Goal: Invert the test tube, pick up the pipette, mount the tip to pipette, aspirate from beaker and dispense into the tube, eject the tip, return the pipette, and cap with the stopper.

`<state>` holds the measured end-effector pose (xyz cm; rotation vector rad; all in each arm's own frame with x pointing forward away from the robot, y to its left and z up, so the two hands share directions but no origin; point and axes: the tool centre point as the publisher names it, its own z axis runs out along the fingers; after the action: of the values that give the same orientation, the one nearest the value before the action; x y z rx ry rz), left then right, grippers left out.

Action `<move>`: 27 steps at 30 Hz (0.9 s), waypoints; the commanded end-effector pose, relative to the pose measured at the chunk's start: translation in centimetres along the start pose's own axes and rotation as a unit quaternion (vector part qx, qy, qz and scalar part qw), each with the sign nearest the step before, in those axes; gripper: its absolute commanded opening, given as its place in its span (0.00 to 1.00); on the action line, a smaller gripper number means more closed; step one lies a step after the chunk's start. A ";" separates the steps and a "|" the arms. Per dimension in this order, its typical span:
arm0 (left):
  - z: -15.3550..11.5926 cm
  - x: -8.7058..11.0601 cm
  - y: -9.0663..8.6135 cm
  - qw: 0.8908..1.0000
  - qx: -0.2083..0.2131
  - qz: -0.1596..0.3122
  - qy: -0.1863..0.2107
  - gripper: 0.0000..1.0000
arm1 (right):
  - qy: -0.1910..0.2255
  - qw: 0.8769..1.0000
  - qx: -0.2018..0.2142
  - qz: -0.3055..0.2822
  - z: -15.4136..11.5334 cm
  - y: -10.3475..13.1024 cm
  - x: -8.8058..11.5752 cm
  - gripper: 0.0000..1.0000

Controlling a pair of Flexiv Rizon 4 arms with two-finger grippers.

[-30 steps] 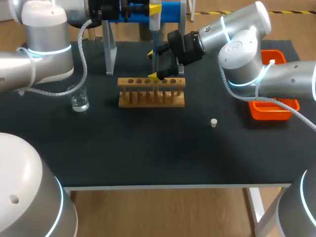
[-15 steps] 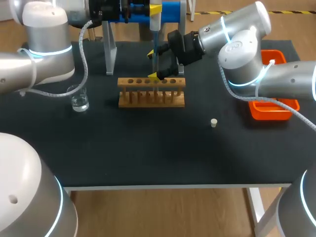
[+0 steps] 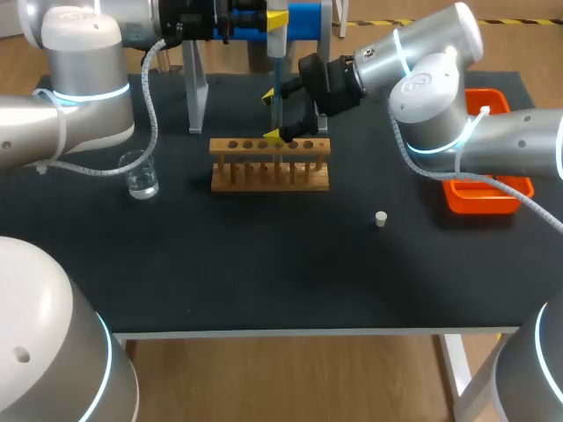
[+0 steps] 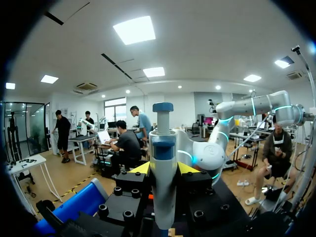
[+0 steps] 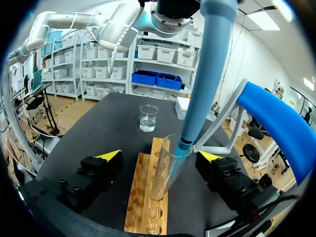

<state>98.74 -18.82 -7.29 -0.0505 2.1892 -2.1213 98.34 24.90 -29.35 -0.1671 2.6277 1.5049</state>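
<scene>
Our left gripper (image 4: 164, 170) is clamping the blue-and-white plastic pipette (image 4: 163, 143) upright, its tip sitting in the mouth of the clear glass test tube (image 5: 165, 170), which is standing in the wooden rack (image 5: 143, 197). Our right gripper (image 5: 160, 155) is straddling that tube with its fingers wide and not touching it. The small cream stopper (image 3: 381, 218) is lying at the rack's four o'clock.
</scene>
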 end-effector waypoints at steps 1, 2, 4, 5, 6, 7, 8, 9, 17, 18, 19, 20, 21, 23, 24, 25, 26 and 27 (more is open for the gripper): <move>0.0 0.0 0.1 1.000 0.002 0.000 -0.002 0.00 | 0.001 1.000 0.001 0.000 -0.1 0.0 -0.1 1.00; 0.0 0.0 0.1 1.000 0.002 0.000 -0.003 0.00 | 0.001 1.000 0.001 0.000 -0.1 0.0 -0.1 1.00; 0.0 0.0 0.2 1.000 0.002 0.000 -0.003 0.00 | 0.001 1.000 0.001 0.000 -0.1 0.0 -0.1 1.00; -0.1 0.0 0.2 1.000 0.002 -0.001 -0.004 0.00 | 0.001 1.000 0.001 0.000 -0.1 0.0 -0.1 1.00; -0.1 -0.1 0.2 1.000 0.002 -0.001 -0.004 0.00 | 0.001 1.000 0.001 0.000 -0.1 0.0 -0.1 1.00; -0.1 -0.1 0.2 1.000 0.003 -0.001 -0.004 0.00 | 0.001 1.000 0.001 0.000 -0.1 0.0 -0.1 1.00; -0.1 -0.1 0.2 1.000 0.003 -0.001 -0.004 0.00 | 0.001 1.000 0.001 0.000 -0.1 0.0 -0.1 1.00; -0.1 -0.1 0.3 1.000 0.003 -0.001 -0.004 0.00 | 0.001 1.000 0.001 0.000 -0.1 0.0 -0.1 1.00; -0.1 -0.1 0.6 1.000 0.005 -0.002 -0.005 0.00 | 0.001 1.000 0.001 0.000 -0.1 0.0 -0.1 1.00; -0.1 -0.1 0.6 1.000 0.005 -0.002 -0.005 0.00 | 0.001 1.000 0.001 0.000 -0.1 0.0 -0.1 1.00; -0.1 -0.1 0.7 1.000 0.005 -0.003 -0.005 0.00 | 0.001 1.000 0.001 0.000 -0.1 0.0 -0.1 1.00; -0.1 -0.1 0.7 1.000 0.005 -0.003 -0.005 0.00 | 0.001 1.000 0.001 0.000 -0.1 0.0 -0.1 1.00; -0.1 -0.1 0.8 1.000 0.005 -0.004 -0.006 0.00 | 0.001 1.000 0.001 0.000 -0.1 0.0 -0.1 1.00; -0.1 -0.1 0.8 1.000 0.005 -0.004 -0.006 0.00 | 0.001 1.000 0.001 0.000 -0.1 0.0 -0.1 1.00; -0.1 -0.1 0.8 1.000 0.005 -0.004 -0.006 0.00 | 0.001 1.000 0.001 0.000 -0.1 0.0 -0.1 1.00; -0.1 -0.1 0.8 1.000 0.005 -0.004 -0.006 0.00 | 0.001 1.000 0.001 0.000 -0.1 0.0 -0.1 1.00; -0.1 -0.2 0.8 1.000 0.005 -0.004 -0.006 0.00 | 0.001 1.000 0.001 0.000 -0.1 0.0 -0.1 1.00; -0.1 -0.2 0.8 1.000 0.005 -0.004 -0.006 0.00 | 0.001 1.000 0.001 0.000 -0.1 0.0 -0.1 1.00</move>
<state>98.91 -18.58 -8.07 -0.0716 2.1786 -2.1313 98.34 24.90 -29.35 -0.1671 2.6277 1.5049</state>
